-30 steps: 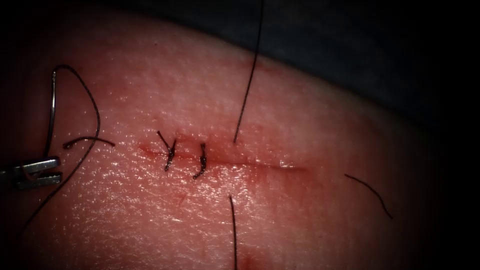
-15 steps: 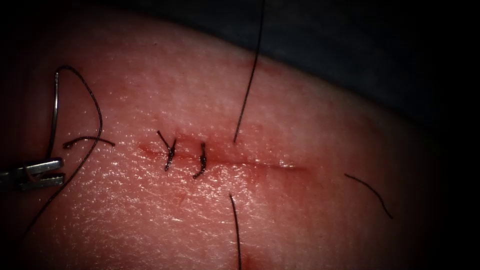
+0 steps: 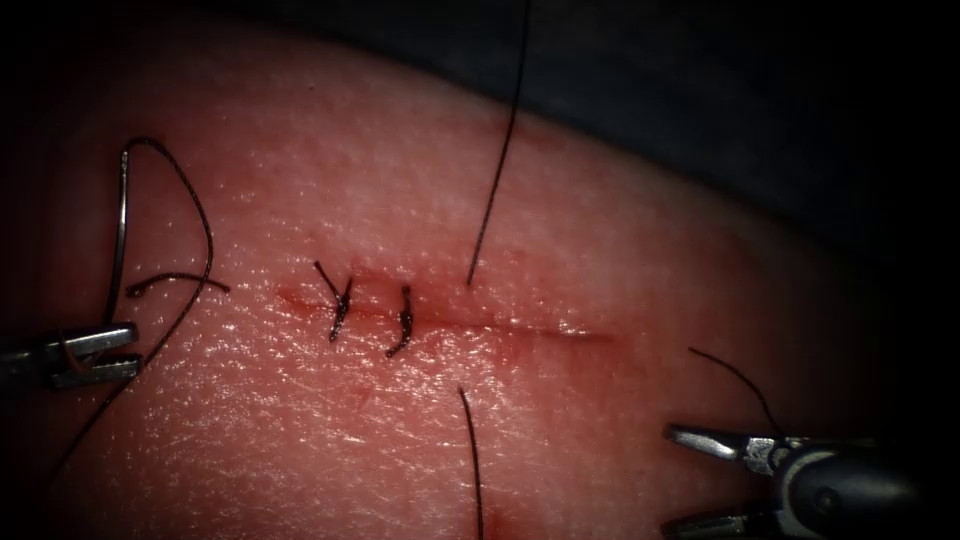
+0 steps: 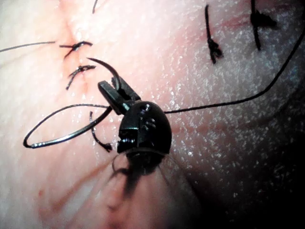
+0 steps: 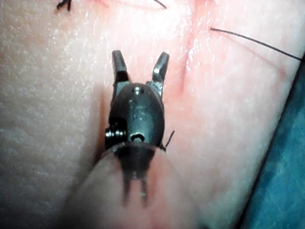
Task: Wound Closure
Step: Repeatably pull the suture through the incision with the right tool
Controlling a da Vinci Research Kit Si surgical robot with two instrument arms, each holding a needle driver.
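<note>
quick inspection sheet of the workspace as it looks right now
surface: pink pork-belly tissue with a thin red cut across it
job's things: two dark tied stitches; curved steel needle left of the cut, out of the tissue; dark thread entering above the cut, its other part emerging below it
clutter: cut thread end; another
grippers: left tool shut on the needle partway along; right tool open, holding nothing
cables: nothing seen
surroundings: dark backdrop
</note>
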